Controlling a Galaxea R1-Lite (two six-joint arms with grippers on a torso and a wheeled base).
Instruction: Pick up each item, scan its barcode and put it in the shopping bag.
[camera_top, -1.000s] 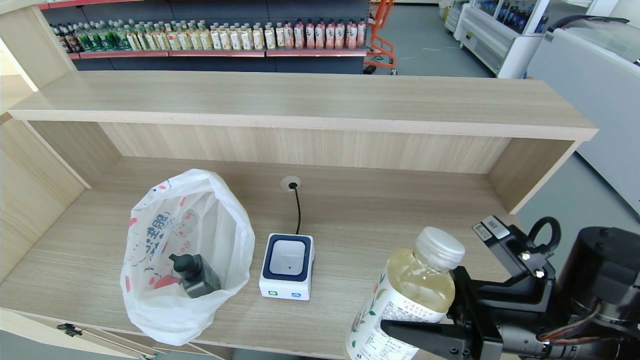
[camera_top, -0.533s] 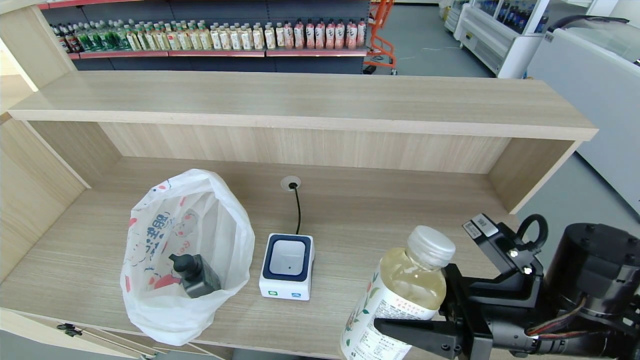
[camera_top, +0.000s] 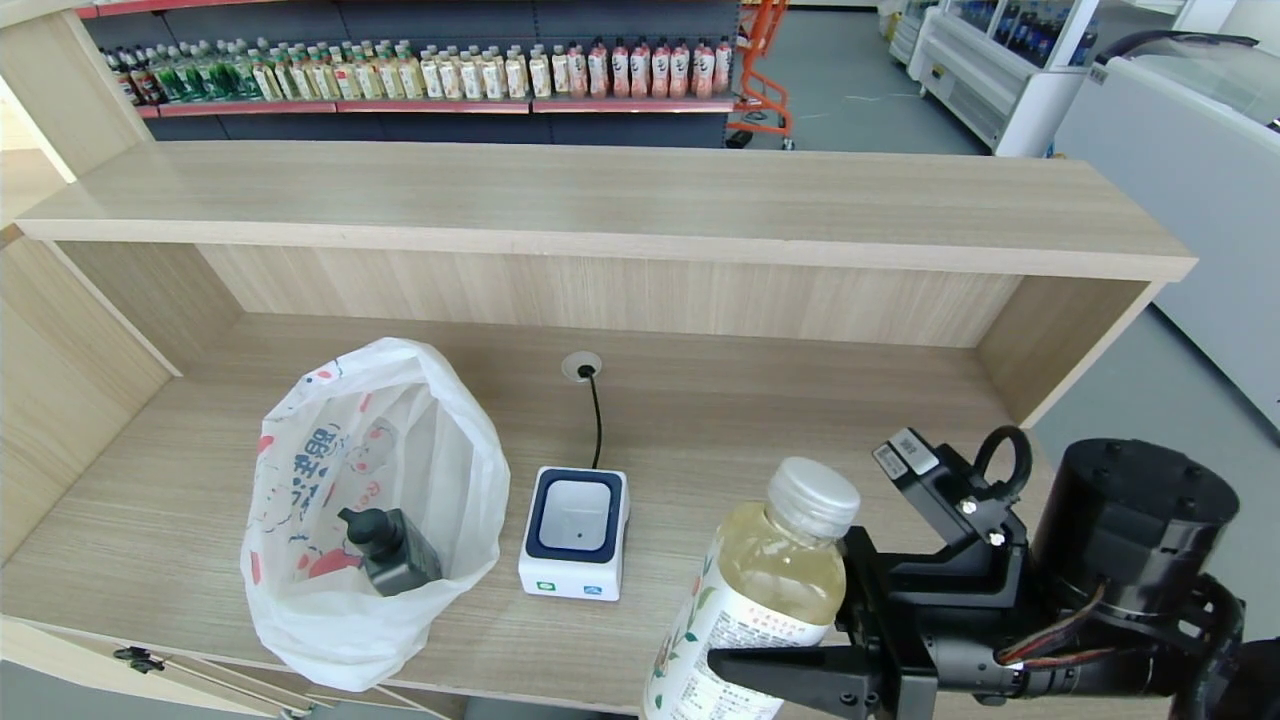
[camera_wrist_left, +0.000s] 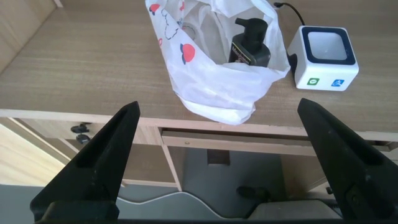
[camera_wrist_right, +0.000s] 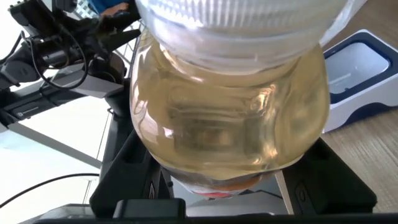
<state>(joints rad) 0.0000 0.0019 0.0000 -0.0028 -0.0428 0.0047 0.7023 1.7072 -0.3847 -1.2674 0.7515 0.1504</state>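
Right claw: the right gripper (camera_top: 790, 622) is clamped on a clear plastic bottle of pale yellow drink (camera_top: 760, 590) with a white cap and flowered label.
Bottle: tilted, held over the near edge of the light wooden counter (camera_top: 750, 420), right of the white-and-blue box scanner (camera_top: 574, 532).
Left claw: the left gripper (camera_wrist_left: 214, 162) is spread wide and empty, off the counter's near edge.
Bag: the white printed plastic shopping bag (camera_top: 330, 620) stands open left of the scanner, with a dark pump bottle (camera_top: 390, 550) inside.

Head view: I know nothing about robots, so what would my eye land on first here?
Most striking is a bottle of pale yellow drink with a white cap, clamped in the right arm's jaws at the near right edge of the counter. To the left stands an open white shopping bag with a dark pump bottle inside, and between them a small white scanner.
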